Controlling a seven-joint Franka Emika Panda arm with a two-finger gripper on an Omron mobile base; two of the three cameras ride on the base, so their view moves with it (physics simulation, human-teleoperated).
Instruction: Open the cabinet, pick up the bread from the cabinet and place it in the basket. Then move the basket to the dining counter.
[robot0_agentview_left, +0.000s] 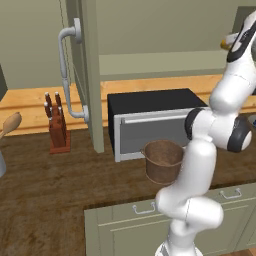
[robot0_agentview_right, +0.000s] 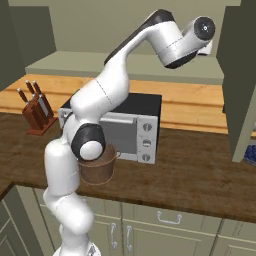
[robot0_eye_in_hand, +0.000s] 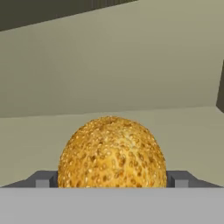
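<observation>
The cabinet stands open, its sage-green door (robot0_agentview_left: 90, 75) swung out at the left with a curved silver handle (robot0_agentview_left: 65, 75); the other door (robot0_agentview_right: 242, 85) hangs at the right. My gripper (robot0_eye_in_hand: 111, 181) is up inside the cabinet, shut on the bread (robot0_eye_in_hand: 112, 153), a round golden-orange lump that touches both fingertips (robot0_eye_in_hand: 43, 179). The bread (robot0_agentview_left: 224, 45) peeks out as an orange spot beside my hand. The brown basket (robot0_agentview_left: 162, 160) sits on the dark wood worktop below, in front of the toaster oven, and my arm partly covers it (robot0_agentview_right: 102, 170). The dining counter is out of view.
A black and silver toaster oven (robot0_agentview_left: 155, 120) stands behind the basket. A knife block (robot0_agentview_left: 57, 125) is at the left near the open door, and a wooden spoon (robot0_agentview_left: 10, 125) at the far left. Drawer fronts (robot0_agentview_right: 165, 217) run below the worktop edge.
</observation>
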